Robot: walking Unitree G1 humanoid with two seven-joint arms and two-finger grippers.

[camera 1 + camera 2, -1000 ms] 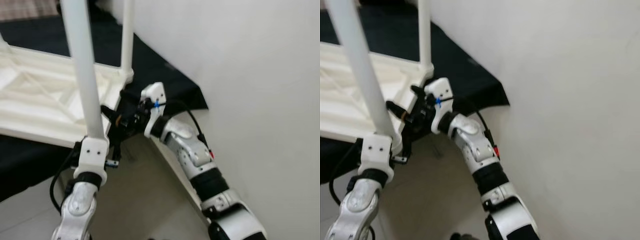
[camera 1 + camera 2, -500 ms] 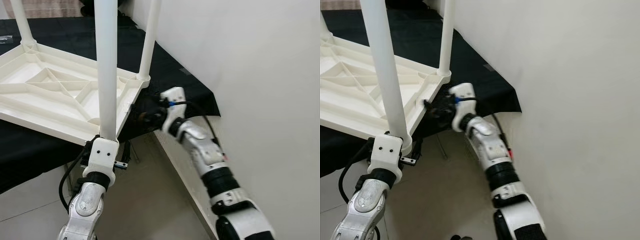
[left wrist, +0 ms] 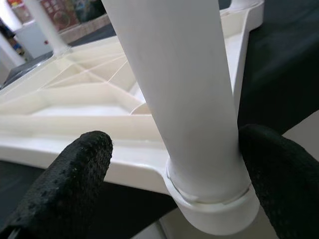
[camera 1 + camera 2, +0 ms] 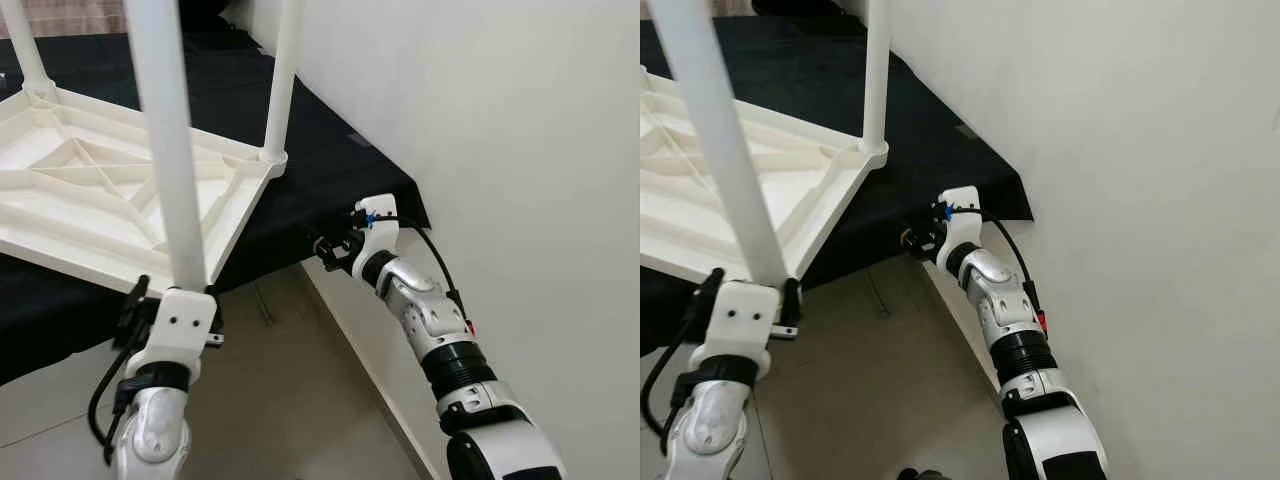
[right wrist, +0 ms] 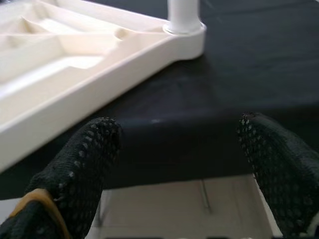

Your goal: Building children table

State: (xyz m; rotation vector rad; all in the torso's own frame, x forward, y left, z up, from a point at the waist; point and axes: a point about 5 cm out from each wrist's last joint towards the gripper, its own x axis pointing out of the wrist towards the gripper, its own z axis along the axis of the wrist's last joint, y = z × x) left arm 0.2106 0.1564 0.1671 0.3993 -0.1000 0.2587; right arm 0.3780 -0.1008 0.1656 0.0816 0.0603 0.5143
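Standing upside down on the black-draped desk [image 4: 300,190], the white children's table top [image 4: 90,200] has its ribbed underside up, with legs rising from its corners, and the near corner hangs past the desk edge. The left pincer [image 3: 172,164] is spread wide around the near leg [image 4: 170,160] just above its socket; one fingertip [image 3: 79,169] stands clear of the leg, the other looks close to it or touching, so it brackets the leg more than clamps it. The right pincer [image 5: 179,154] is wide open and holds nothing, hovering off the desk edge near the far corner leg [image 4: 280,80]. The chief risk, as I judge it, is a sideways pull on the near leg: it could lever the leg out of its socket or drag the overhanging top off the cloth, with nothing steadying the far corner.
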